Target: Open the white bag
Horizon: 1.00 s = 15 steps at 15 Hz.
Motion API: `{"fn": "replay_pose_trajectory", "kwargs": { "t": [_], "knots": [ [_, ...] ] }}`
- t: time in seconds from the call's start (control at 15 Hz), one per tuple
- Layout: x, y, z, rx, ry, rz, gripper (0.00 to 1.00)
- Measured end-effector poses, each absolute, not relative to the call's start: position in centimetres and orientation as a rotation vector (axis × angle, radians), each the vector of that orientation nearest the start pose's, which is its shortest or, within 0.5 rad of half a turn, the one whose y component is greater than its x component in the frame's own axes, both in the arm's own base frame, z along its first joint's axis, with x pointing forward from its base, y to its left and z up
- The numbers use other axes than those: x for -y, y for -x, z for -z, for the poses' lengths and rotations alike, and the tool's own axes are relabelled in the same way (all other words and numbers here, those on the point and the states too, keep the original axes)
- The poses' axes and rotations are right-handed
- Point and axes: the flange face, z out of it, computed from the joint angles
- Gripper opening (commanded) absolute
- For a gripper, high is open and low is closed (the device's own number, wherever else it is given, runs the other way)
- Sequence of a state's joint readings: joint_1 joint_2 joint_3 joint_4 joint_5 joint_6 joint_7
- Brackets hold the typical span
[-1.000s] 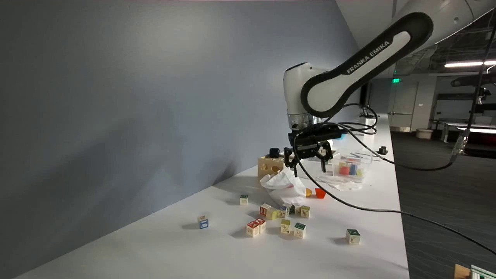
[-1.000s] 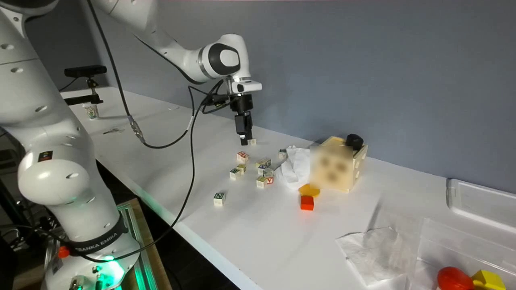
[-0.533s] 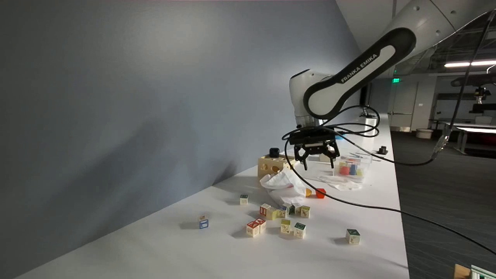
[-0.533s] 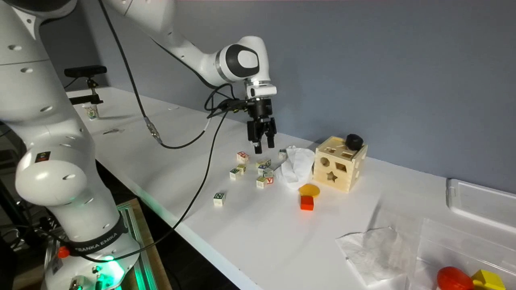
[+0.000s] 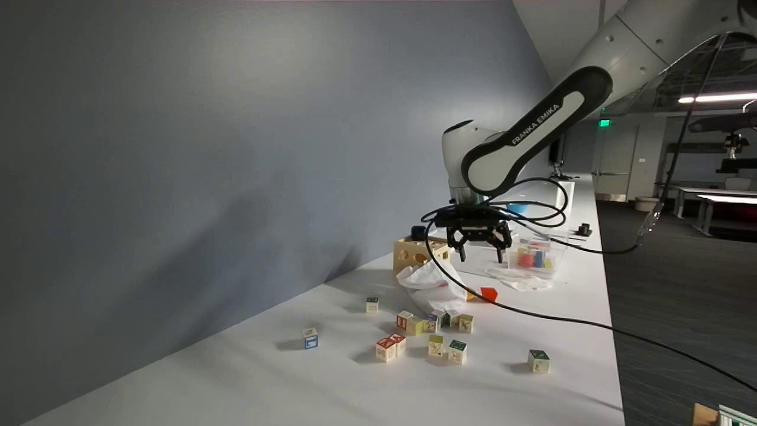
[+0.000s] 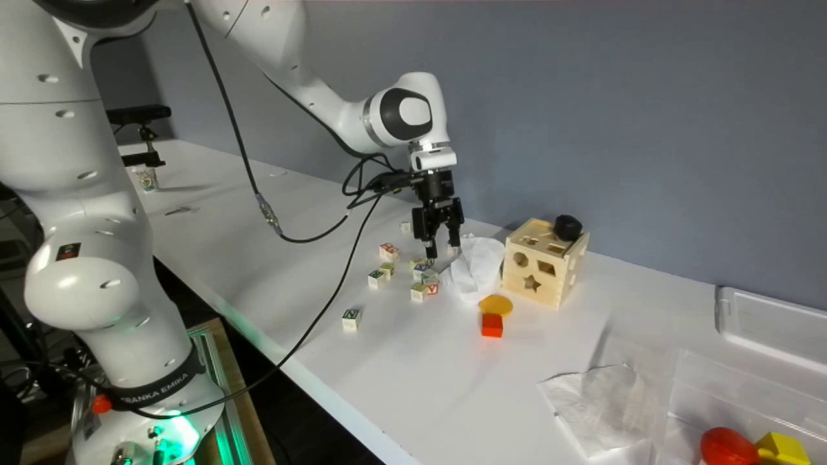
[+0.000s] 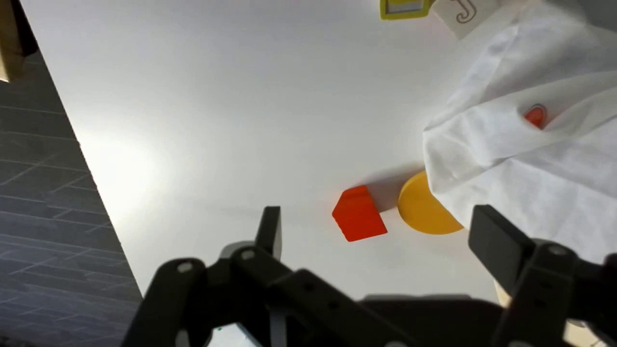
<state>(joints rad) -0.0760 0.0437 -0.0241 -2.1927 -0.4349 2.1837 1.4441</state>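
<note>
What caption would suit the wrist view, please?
Past the open gripper, a crumpled white bag partly hides a yellow-orange disc beside a red block.

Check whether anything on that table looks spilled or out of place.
Yes: letter blocks lie strewn about, as if spilled, beside a crumpled white bag. In the wrist view, a small red patch shows among its folds; what it is, I can't tell. I see no damage.

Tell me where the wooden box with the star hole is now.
In an exterior view, the wooden box is right of centre, immediately right of the crumpled white bag, with a rounded yellow piece near its base.
</note>
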Motion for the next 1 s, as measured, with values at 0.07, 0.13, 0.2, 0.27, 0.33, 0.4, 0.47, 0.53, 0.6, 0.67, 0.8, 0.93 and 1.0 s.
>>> {"fn": "replay_pose_trajectory", "kwargs": {
  "t": [0.07, 0.13, 0.2, 0.27, 0.33, 0.4, 0.47, 0.53, 0.6, 0.67, 0.8, 0.93, 1.0],
  "knots": [
    [6.9, -53.0, -36.4, -2.054, 2.750, 0.308, 1.00],
    [6.9, -53.0, -36.5, -2.054, 2.750, 0.309, 1.00],
    [6.9, -53.0, -36.5, -2.054, 2.749, 0.309, 1.00],
    [6.9, -53.0, -36.5, -2.054, 2.749, 0.309, 1.00],
    [6.9, -53.0, -36.5, -2.054, 2.749, 0.309, 1.00],
    [6.9, -53.0, -36.5, -2.054, 2.749, 0.310, 1.00],
    [6.9, -53.0, -36.5, -2.055, 2.749, 0.309, 1.00],
    [6.9, -53.0, -36.5, -2.056, 2.748, 0.309, 1.00],
    [7.0, -53.0, -36.5, -2.056, 2.746, 0.312, 1.00],
    [7.0, -53.1, -36.6, -2.054, 2.741, 0.319, 1.00],
    [7.1, -53.6, -36.9, -2.044, 2.724, 0.349, 1.00],
    [7.3, -54.2, -37.5, -2.033, 2.702, 0.386, 1.00],
    [7.5, -54.6, -37.7, -2.033, 2.693, 0.399, 1.00]
  ]
}}
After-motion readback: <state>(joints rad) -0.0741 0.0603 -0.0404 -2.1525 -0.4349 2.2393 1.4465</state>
